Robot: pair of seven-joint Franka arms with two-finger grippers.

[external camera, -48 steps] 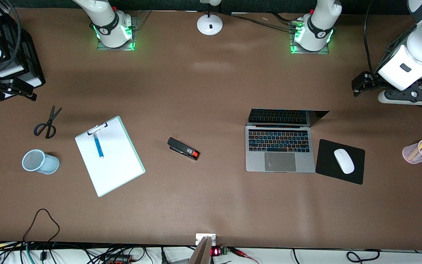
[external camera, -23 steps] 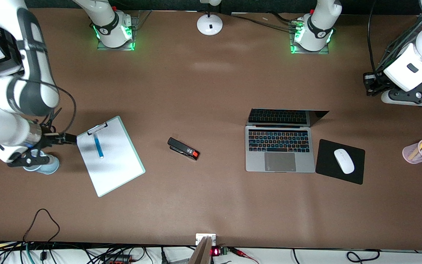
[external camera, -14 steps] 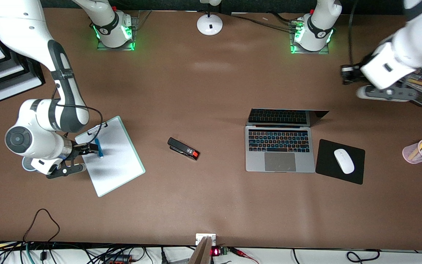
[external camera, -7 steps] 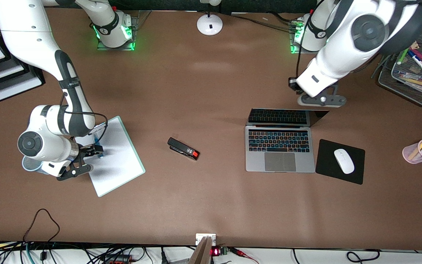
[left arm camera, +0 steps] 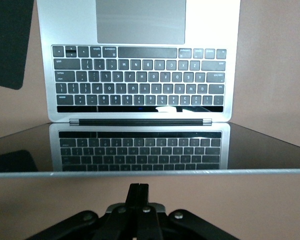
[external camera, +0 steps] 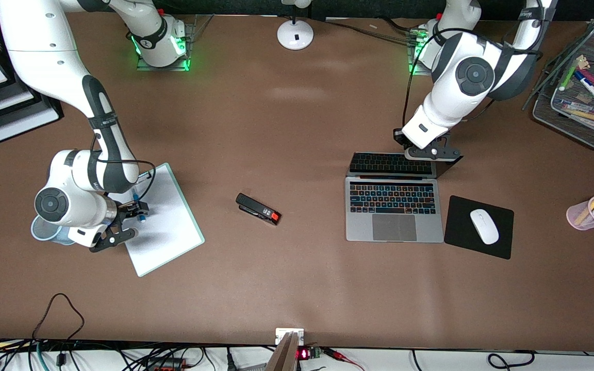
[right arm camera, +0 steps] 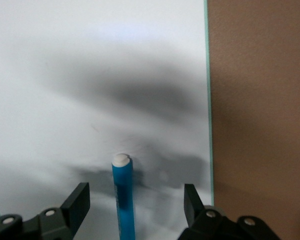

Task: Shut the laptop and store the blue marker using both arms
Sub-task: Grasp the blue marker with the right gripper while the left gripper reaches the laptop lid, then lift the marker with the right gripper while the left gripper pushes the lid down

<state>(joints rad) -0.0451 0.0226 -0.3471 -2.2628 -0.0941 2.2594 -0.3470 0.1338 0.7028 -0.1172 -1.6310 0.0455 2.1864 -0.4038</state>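
light: bright, even overhead | shadows: soft, under arms | glare: faint on table (external camera: 297, 93) | focus: sharp

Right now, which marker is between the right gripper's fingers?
The blue marker lying on the clipboard, between the open right gripper; the others sit in the pink cup and mesh tray.

- In the front view my right arm is covering most of the blue marker (external camera: 138, 208); only its ends are peeking out beside the right gripper (external camera: 141, 210).
- In the right wrist view the marker's barrel (right arm camera: 123, 200) is running off the picture's edge, so I'm seeing only its white end and part of the blue.
- The left gripper (left arm camera: 138, 192) is showing in its wrist view only as a black tip, the fingers pressed together.
- In the front view the left arm's wrist is hiding the laptop (external camera: 394, 206) lid's top edge.
- The blue mesh cup (external camera: 44, 231) is sitting mostly under my right arm.
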